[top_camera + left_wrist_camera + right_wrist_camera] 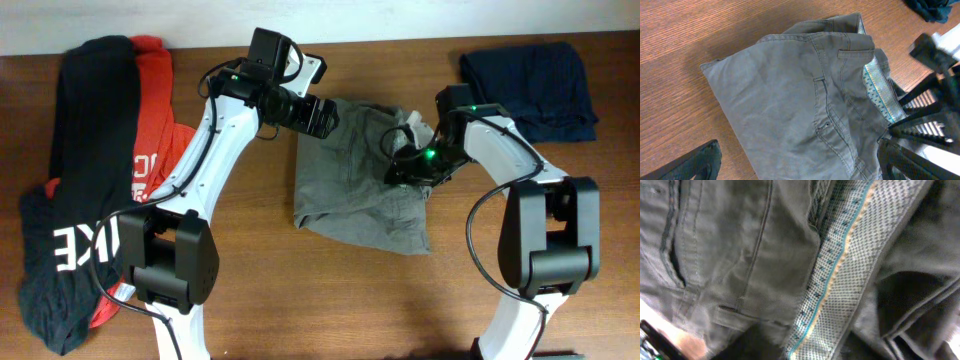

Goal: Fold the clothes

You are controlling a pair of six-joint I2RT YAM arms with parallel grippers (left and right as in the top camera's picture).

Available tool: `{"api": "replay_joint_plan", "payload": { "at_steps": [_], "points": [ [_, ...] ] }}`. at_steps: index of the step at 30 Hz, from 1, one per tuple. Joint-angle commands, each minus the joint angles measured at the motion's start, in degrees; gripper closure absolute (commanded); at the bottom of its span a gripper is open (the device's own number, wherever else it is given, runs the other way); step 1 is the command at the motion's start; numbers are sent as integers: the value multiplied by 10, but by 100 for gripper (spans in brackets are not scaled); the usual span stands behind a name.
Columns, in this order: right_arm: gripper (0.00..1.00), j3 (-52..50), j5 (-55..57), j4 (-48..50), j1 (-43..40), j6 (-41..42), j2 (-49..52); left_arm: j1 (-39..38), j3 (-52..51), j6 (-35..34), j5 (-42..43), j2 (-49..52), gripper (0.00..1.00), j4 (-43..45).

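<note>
The grey-olive shorts (355, 190) lie crumpled mid-table, with the waistband and its patterned lighter lining (880, 92) turned up on the right side. My left gripper (325, 118) hovers over the shorts' far left part. In the left wrist view (800, 167) its fingers are spread wide and hold nothing, with the shorts (790, 100) below. My right gripper (410, 162) is down in the waistband area. The right wrist view is filled by cloth and lining (845, 265); its fingers are mostly hidden and are still closing on the waistband.
A black garment with white lettering (70, 200) and a red shirt (150, 110) lie at the far left. A small dark navy garment (530, 85) lies at the back right. Bare wood table (300, 300) shows in front of the shorts.
</note>
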Motion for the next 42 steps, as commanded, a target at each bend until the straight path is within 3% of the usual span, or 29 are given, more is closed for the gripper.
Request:
{"api": "replay_joint_plan", "payload": {
  "at_steps": [1,11,21,23,28,30,35,42],
  "points": [
    [96,11,6,-5,-5,-5,-4,4,13,14,0,5,1,-2],
    [96,82,80,-105,-57,12,-46,4,13,14,-15,5,1,-2],
    [96,-19,200,-26,-69,42,-17,4,13,14,-30,5,1,-5],
    [83,-22,201,-21,-77,42,-15,4,13,14,-30,5,1,-8],
    [68,20,191,-73,-106,38,-34,4,13,14,-39,5,1,-9],
    [48,34,176,-84,-115,20,-46,4,13,14,-39,5,1,-9],
    [12,37,158,-54,-124,-11,-43,4,13,14,-43,5,1,-9],
    [2,30,92,-22,-123,-67,13,4,13,23,-43,5,1,-14]
  ]
}}
